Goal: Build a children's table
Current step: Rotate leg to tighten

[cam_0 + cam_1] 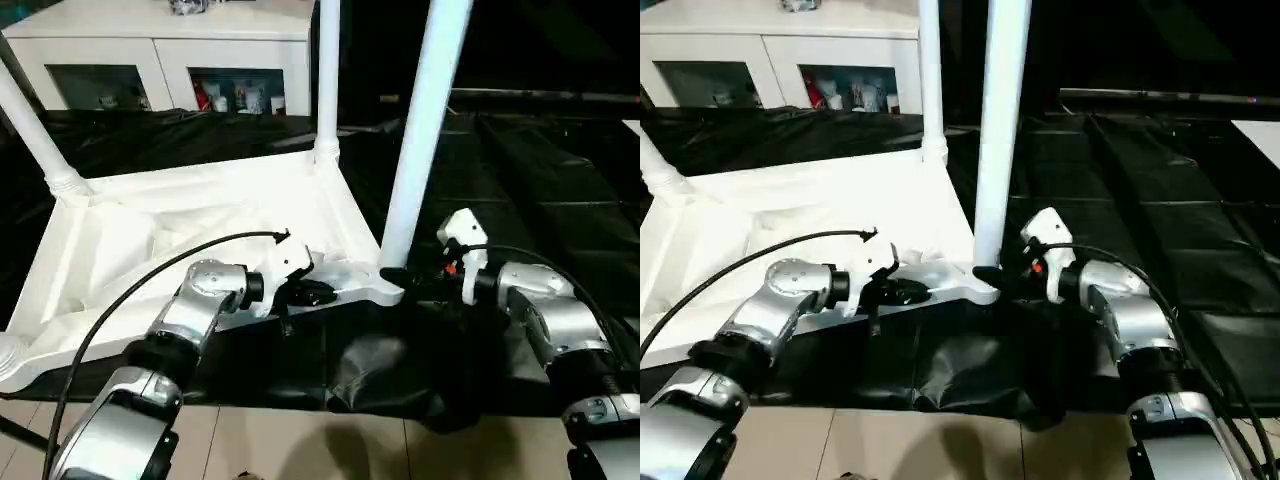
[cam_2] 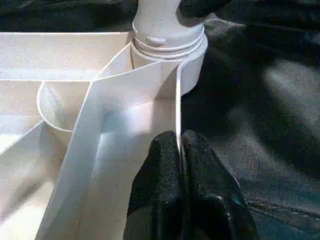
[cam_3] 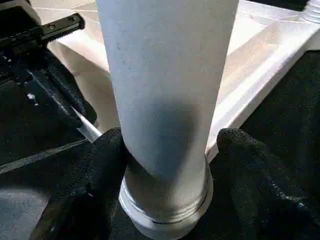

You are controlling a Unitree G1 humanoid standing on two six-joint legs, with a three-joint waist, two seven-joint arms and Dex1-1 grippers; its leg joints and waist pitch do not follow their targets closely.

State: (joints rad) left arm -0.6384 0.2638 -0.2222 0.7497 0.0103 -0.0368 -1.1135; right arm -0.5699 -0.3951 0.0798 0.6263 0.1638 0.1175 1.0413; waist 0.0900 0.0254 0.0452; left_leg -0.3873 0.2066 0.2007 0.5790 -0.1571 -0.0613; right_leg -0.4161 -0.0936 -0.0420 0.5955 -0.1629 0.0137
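The white tabletop [image 1: 150,230] lies upside down on black cloth, ribs facing up. Four white legs stand in its corner sockets: one at the far left [image 1: 30,125], one at the back [image 1: 327,70], one at the front left, and a near one [image 1: 425,130] at the front right corner. My left gripper [image 1: 320,295] is shut on the tabletop's thin rim wall [image 2: 178,100], just short of that front right corner. My right gripper [image 3: 167,140] straddles the base of the near leg [image 3: 165,100], with one black finger [image 3: 107,150] against it and the other finger [image 3: 240,150] a sliver away.
A white cabinet [image 1: 160,50] with glass doors stands behind the tabletop. Black cloth [image 1: 520,180] covers the work surface and bunches up below the front right corner [image 1: 380,380]. A light tiled floor [image 1: 250,440] shows along the near edge.
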